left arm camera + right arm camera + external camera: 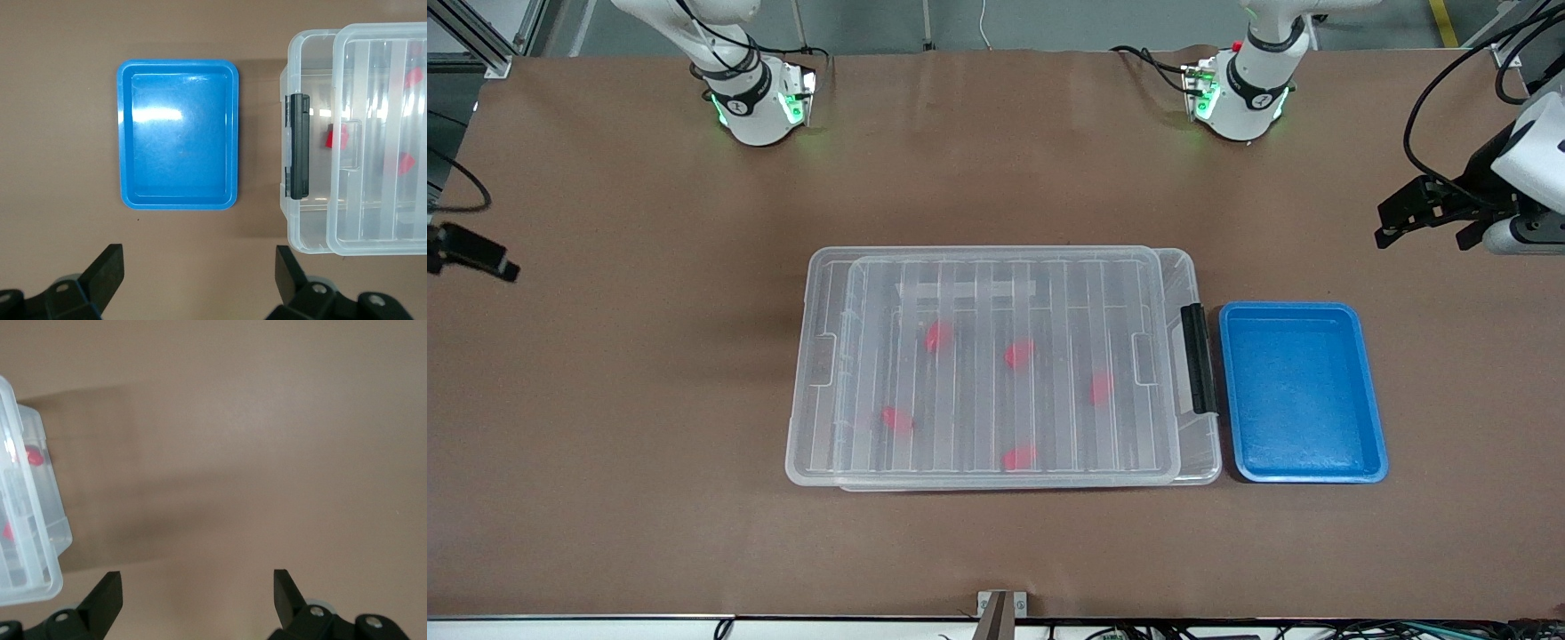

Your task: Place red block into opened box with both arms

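Observation:
The clear box (pixel 805 382) lies mid-table with its ribbed lid (pixel 1049 293) resting over it, slightly offset. Several red blocks show through the lid, among them one red block (pixel 938 336) and another (pixel 1019 457). A red block (pixel 335 137) also shows near the black latch (pixel 299 147). My left gripper (pixel 1423 233) (pixel 198 267) hangs open and empty over bare table at the left arm's end. My right gripper (pixel 480 255) (pixel 198 587) hangs open and empty over bare table at the right arm's end, with the box's corner (pixel 40 540) at the edge of its view.
An empty blue tray (pixel 1303 391) (pixel 178 133) sits beside the box's latch end, toward the left arm's end. Brown table surface surrounds the box and the tray. Both arm bases stand along the table's edge farthest from the front camera.

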`<state>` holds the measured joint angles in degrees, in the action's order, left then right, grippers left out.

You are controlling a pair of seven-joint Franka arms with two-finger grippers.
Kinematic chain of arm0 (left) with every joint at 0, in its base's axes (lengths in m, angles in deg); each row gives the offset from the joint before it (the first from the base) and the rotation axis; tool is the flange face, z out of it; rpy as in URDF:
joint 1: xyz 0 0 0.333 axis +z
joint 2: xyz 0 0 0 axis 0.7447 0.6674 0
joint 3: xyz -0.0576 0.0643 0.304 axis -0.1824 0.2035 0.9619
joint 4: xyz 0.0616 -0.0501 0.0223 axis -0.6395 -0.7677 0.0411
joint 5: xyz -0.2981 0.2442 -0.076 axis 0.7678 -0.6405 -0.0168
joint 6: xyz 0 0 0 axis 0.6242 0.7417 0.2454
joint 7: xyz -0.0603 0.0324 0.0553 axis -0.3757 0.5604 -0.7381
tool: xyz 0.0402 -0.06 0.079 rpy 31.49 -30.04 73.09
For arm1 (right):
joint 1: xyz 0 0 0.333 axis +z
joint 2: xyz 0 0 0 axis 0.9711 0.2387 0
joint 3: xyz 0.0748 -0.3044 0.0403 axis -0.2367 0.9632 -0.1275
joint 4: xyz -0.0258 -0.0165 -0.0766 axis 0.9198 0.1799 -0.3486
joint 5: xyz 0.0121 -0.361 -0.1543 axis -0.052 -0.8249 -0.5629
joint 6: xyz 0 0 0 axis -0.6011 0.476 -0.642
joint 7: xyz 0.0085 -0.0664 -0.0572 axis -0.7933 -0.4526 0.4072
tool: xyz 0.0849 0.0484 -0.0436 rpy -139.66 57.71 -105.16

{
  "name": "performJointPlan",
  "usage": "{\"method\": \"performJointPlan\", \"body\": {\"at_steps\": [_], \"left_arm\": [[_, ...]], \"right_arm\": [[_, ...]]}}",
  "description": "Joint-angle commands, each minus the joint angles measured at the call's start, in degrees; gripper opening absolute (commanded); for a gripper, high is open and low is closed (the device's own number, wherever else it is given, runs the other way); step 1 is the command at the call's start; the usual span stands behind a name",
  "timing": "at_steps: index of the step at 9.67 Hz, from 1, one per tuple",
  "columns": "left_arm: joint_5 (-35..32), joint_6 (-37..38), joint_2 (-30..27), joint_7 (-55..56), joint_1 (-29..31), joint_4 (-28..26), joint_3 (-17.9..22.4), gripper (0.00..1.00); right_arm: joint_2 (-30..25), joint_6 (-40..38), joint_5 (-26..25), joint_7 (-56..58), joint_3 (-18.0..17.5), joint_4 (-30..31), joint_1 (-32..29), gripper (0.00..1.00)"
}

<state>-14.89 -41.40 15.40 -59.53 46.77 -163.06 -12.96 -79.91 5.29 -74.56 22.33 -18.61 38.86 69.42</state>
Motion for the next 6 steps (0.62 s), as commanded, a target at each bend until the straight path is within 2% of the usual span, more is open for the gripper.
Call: {"method": "performJointPlan", "body": {"at_steps": [1, 6], "left_arm": [[0.34, 0.58, 0.80, 0.06, 0.04, -0.73, 0.08, 1.00], [0.25, 0.58, 0.80, 0.06, 0.04, -0.73, 0.00, 1.00]], "right_arm": [[-5.21, 0.20, -0.82, -1.77, 0.76, 5.60, 1.32, 1.00], [-4.70, -0.93, -0.99, -0.98, 0.67, 2.63, 1.06, 1.00]]}}
